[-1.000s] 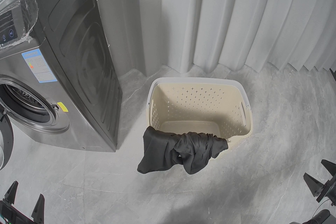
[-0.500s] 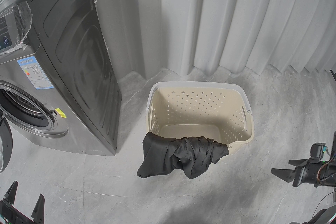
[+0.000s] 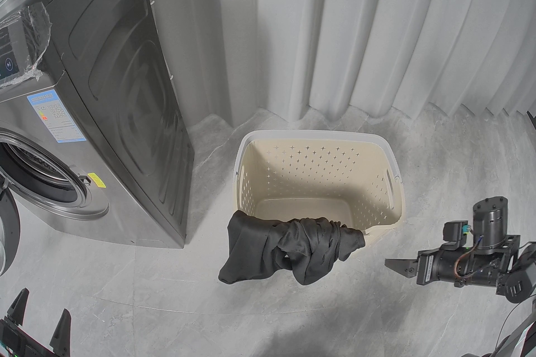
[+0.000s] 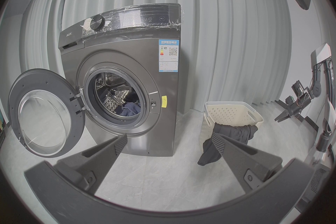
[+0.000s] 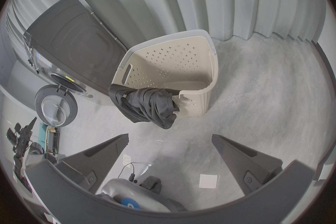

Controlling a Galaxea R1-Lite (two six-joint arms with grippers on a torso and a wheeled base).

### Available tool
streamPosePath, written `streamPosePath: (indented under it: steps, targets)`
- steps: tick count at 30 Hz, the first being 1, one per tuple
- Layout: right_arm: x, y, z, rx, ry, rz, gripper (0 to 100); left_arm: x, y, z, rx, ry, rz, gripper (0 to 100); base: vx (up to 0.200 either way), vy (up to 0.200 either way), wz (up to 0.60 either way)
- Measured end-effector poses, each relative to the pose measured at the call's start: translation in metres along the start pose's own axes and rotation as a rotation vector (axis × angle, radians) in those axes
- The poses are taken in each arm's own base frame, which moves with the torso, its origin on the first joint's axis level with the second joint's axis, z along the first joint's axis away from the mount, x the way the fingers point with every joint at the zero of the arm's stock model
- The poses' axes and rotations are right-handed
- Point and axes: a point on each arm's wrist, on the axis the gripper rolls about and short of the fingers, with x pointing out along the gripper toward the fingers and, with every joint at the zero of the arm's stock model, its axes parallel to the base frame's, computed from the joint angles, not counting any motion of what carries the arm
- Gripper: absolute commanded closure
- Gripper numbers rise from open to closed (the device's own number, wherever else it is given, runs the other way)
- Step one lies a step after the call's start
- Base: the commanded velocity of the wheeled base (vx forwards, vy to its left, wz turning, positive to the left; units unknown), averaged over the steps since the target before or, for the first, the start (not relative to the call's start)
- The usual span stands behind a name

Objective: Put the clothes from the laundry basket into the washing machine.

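The beige laundry basket [image 3: 318, 136] stood on the grey floor [image 3: 435, 152] just beside the washing machine [image 3: 117, 96], in front of a pale curtain [image 3: 363, 12]. A black garment [image 3: 290, 249] was draped over the basket's near rim, bunched there and hanging down the outside wall toward the floor. The washer's round door [image 4: 45, 112] stood swung wide open, and some blue clothing [image 4: 128, 109] lay in the drum. The right gripper [image 3: 397, 265] hung low to the right of the basket, apart from it, its fingers spread wide and holding nothing. The left gripper [image 3: 44, 302] sat low in front of the machine, fingers likewise parted and bare.
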Motion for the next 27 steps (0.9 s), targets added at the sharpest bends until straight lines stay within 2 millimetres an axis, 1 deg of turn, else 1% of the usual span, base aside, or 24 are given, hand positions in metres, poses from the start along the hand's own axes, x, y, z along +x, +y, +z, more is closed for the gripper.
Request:
streamPosePath:
  steps: [16, 21, 27]
  targets:
    - [0.090, 0.031, 0.008, 0.004, 0.001, 0.026, 0, 0.000, 0.000, 0.000, -0.006, 0.000, -0.001, 0, 0.000, 0.000, 0.00]
    - [0.113, 0.039, 0.008, 0.015, 0.000, 0.038, 0, 0.000, 0.000, 0.000, -0.007, 0.000, -0.001, 0, 0.000, 0.000, 0.00]
    - [0.136, 0.044, 0.006, 0.011, -0.005, 0.049, 0, 0.000, 0.000, 0.000, -0.008, 0.000, -0.001, 0, 0.000, 0.000, 0.00]
